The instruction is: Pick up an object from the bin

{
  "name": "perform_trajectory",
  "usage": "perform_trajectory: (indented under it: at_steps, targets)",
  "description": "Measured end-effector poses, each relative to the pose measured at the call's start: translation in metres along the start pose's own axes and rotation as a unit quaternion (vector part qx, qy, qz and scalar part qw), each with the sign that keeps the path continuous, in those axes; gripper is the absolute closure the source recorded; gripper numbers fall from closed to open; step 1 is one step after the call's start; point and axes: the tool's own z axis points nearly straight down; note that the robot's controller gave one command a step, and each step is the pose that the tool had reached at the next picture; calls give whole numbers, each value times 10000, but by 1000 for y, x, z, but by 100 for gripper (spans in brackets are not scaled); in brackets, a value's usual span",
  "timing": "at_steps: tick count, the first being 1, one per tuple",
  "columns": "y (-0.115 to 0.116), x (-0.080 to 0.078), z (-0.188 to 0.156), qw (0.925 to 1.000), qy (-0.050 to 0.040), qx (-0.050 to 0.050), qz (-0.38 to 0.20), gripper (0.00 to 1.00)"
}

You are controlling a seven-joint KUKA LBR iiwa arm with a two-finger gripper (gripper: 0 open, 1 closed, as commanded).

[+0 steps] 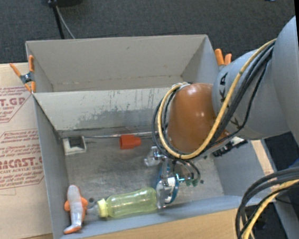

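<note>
My gripper [166, 193] hangs low near the bin's front wall, right of centre. Its fingertips are at the right end of a clear yellowish plastic bottle [127, 204] that lies on its side along the front wall. Whether the fingers are round the bottle's end I cannot tell. An orange block [130, 141] lies on the floor behind and to the left of the gripper.
A white and orange toy figure [75, 209] lies in the front left corner, just left of the bottle. A small white and grey box [74, 144] sits against the left back of the floor. The arm with its brown dome and cables covers the bin's right side.
</note>
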Motion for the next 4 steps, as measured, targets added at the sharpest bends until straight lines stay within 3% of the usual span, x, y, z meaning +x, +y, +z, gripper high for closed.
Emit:
perform_trajectory:
  at_steps: [1, 2, 3, 4]
  targets:
    - [0, -2, -4, 10000, -37, -3, 1, 0]
    - [9, -6, 46, 9931, -41, 35, -1168, 100]
    - [9, -6, 46, 9932, -41, 34, -1167, 100]
    - [1, -20, -100, 9922, -50, 6, -1243, 100]
